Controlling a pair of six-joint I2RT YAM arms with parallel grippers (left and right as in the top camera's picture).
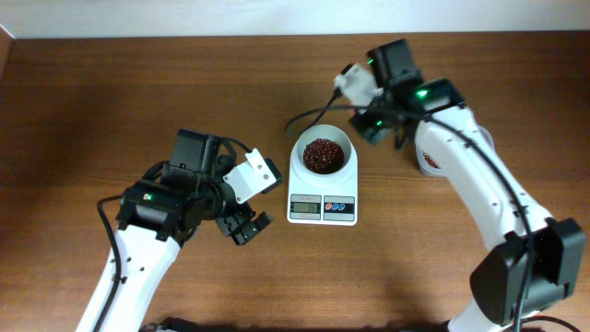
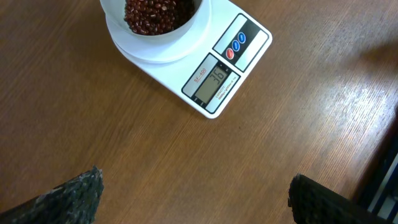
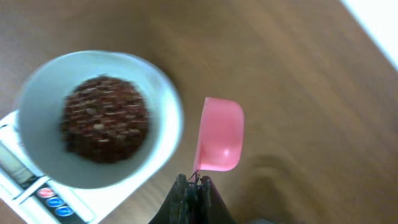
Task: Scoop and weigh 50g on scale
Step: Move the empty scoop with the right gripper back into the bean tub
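Wood-grain table [image 1: 138,92] carries white scale [image 1: 322,192]; left pincer [image 1: 241,227] spread, right pincer [image 3: 196,186] pinching pink plastic scoop [image 3: 219,135]

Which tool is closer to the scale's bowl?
Right. The right tool, shut on a pink scoop, sits just beside the bowl; the left tool hangs open off the scale's display end.

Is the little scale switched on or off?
On: in the left wrist view, the scale has dark digits lit on its grey display.
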